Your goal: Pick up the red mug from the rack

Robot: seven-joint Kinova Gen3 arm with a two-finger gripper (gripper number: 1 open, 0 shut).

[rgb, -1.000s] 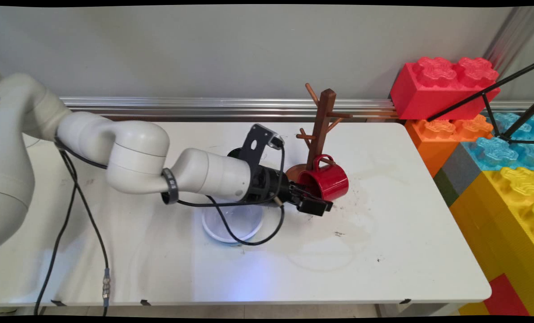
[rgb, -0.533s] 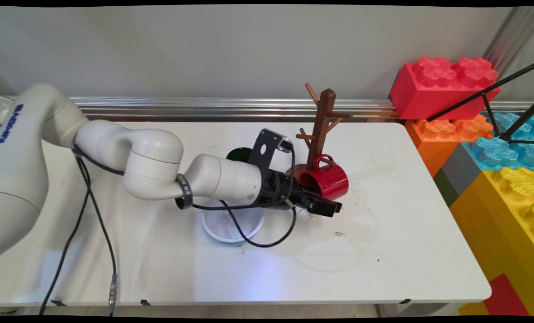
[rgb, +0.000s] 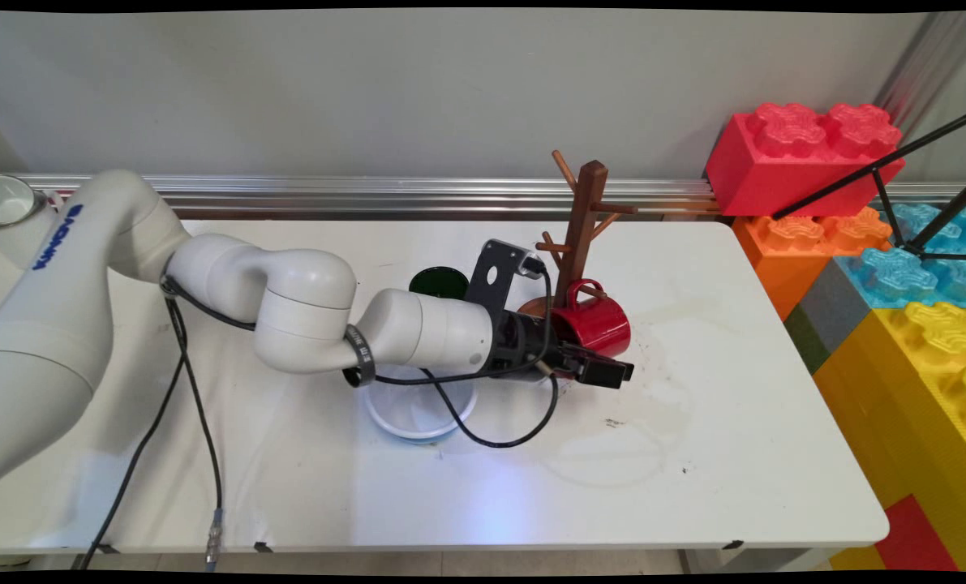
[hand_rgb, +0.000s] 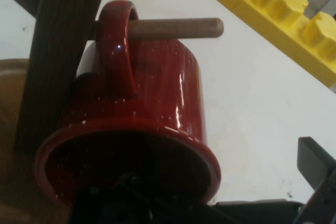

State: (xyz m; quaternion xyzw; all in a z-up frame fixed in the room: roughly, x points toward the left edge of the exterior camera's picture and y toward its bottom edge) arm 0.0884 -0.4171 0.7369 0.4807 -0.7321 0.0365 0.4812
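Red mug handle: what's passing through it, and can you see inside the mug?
A wooden peg of the mug tree passes through the red mug handle. The mug's inside looks dark; the gripper linkage covers part of the opening.

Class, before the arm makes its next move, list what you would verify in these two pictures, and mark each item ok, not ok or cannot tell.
1. Red mug has its handle hooked over a peg of the mug tree: ok.
2. Mug tree upright on the table: ok.
3. Gripper open at the mug's rim: ok.
4. Mug's wall between the fingers: cannot tell.
5. Black cable clear of the white bowl: cannot tell; it loops across it.
6. Green cup apart from the gripper: ok.
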